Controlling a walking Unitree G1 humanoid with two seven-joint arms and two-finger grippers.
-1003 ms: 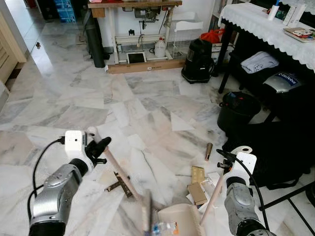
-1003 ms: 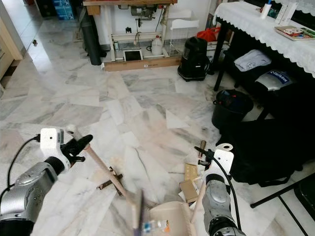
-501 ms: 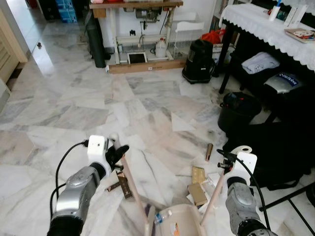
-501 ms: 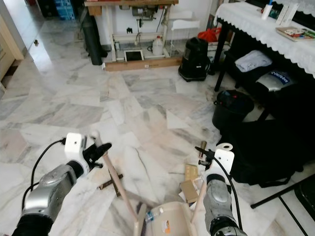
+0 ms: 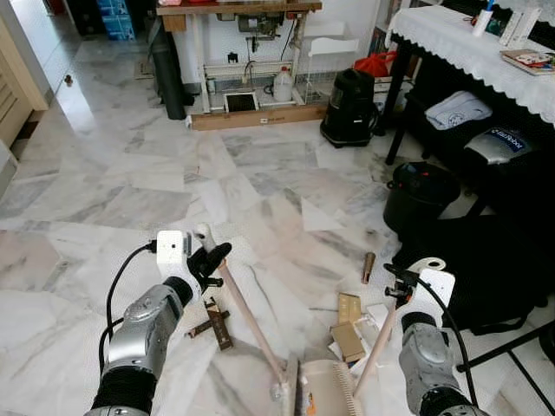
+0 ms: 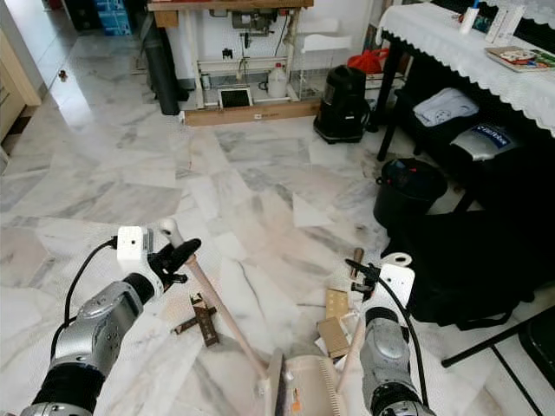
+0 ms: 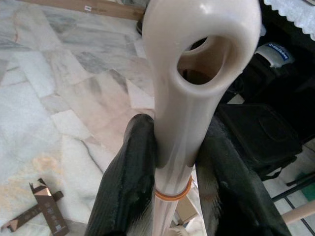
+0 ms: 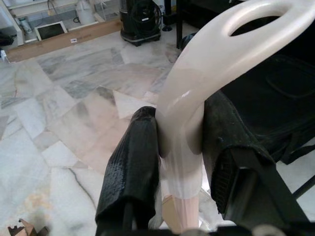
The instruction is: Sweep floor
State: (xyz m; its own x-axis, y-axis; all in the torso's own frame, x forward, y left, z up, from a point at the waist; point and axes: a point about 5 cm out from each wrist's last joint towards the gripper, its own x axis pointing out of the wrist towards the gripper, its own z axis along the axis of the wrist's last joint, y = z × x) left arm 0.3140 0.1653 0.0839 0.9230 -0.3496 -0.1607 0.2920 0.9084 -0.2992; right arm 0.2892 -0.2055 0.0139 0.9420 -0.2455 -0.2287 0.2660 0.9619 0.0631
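— What changed for us since a second ago?

— Our left gripper came in toward the middle with the broom; its head now stands against the dustpan near our feet.

— And the jaws?

— Left jaws are clamped on the broom handle just below its loop. Dark scraps lie on the floor beside it. Right gripper has its jaws clamped on the dustpan handle, with cardboard bits just beside it.
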